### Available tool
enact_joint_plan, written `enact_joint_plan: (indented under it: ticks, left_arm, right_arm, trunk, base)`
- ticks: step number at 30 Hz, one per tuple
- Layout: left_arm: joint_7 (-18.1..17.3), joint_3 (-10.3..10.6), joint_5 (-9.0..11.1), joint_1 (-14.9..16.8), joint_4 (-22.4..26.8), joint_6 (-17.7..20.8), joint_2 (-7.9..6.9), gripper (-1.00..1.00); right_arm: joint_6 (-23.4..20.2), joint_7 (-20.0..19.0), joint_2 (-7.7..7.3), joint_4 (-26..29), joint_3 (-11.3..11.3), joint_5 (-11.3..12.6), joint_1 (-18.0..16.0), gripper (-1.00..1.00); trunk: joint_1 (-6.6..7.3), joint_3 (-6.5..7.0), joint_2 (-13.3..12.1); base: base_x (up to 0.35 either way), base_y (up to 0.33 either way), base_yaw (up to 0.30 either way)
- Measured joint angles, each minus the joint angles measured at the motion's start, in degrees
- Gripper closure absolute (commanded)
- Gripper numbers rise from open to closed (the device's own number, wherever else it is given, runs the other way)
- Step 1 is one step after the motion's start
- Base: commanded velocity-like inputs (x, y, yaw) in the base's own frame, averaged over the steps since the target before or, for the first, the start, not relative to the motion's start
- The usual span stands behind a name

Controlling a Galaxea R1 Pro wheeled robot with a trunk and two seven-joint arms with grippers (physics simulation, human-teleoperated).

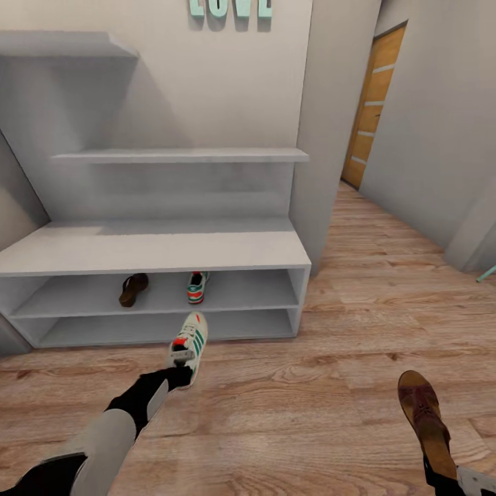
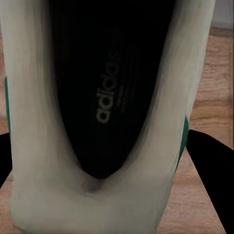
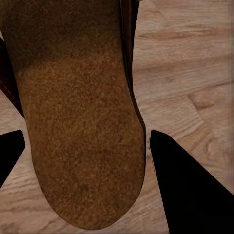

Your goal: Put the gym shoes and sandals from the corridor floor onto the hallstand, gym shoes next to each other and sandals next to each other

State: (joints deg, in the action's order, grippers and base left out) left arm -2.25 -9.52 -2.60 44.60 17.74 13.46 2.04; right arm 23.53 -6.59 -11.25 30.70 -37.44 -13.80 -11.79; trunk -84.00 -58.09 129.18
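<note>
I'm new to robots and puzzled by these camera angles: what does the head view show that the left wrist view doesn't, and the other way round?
Head view alone: the hallstand with one sandal and one gym shoe on its upper shelf level, plus the right gripper holding the second sandal. Left wrist view alone: the dark insole with its printed logo inside the held shoe. Both share: the left gripper holding the second gym shoe over the wood floor.

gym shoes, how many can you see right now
2. One gym shoe sits on the hallstand's upper open shelf, right of a sandal. The other gym shoe is held by the left hand in front of the rack.
</note>
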Motion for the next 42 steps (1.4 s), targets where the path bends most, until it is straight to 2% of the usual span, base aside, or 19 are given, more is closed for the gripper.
enact_joint_plan:
  ticks: [7, 11, 12, 13, 14, 18, 26, 42]
  left_arm:
    - [0.20, 0.25, -0.17, 1.11, 1.19, 2.02, -0.59, 1.00]
    - [-0.11, 0.34, -0.10, 1.04, 6.17, 2.70, -0.77, 1.00]
    - [-0.12, 0.31, -0.38, 1.24, 7.03, 2.89, -0.72, 1.00]
    - [-0.09, 0.21, -1.49, 1.51, 7.33, 4.02, -0.41, 1.00]
    - [-0.08, 0.14, -2.15, 1.61, 7.48, 5.09, -0.18, 1.00]
    - [-0.12, 0.08, -2.71, 1.68, 7.78, 5.97, -0.03, 1.00]
    - [-0.15, 0.09, -2.83, 1.39, 7.89, 6.10, -0.03, 1.00]
    - [-0.15, 0.05, -2.81, 1.03, 7.80, 5.56, -0.17, 1.00]
  right_arm:
    - [0.12, -0.25, 0.64, 0.02, 0.14, 0.03, 0.00, 1.00]
    - [0.08, -0.32, 0.95, 0.12, 0.20, 0.12, 0.00, 1.00]
    - [0.07, -0.35, 0.94, 0.16, 0.13, 0.16, 0.00, 1.00]
    - [0.07, -0.34, 0.93, 0.17, 0.07, 0.16, 0.01, 1.00]
    - [0.07, -0.33, 0.93, 0.18, 0.01, 0.18, 0.00, 1.00]
    - [0.07, -0.35, 0.93, 0.18, -0.03, 0.17, 0.00, 1.00]
    - [0.07, -0.32, 0.93, 0.18, -0.05, 0.17, 0.00, 1.00]
    - [0.20, -0.38, 0.84, 0.14, 0.09, 0.05, 0.01, 1.00]
  trunk:
    - [0.00, 0.00, 0.00]
    - [-0.21, -0.18, 0.39]
    - [-0.43, -0.41, 0.79]
    - [-0.66, -0.67, 1.19]
    - [-0.66, -0.75, 1.20]
    - [-0.66, -1.10, 1.20]
    - [-0.65, -1.68, 1.20]
    - [-0.63, -1.75, 1.20]
  base:
    - [0.000, 0.000, 0.000]
    - [0.000, 0.000, 0.000]
    - [0.000, 0.000, 0.000]
    - [0.000, 0.000, 0.000]
    - [0.000, 0.000, 0.000]
    - [0.000, 0.000, 0.000]
    - [0.048, -0.006, 0.000]
    - [0.287, -0.111, 0.000]
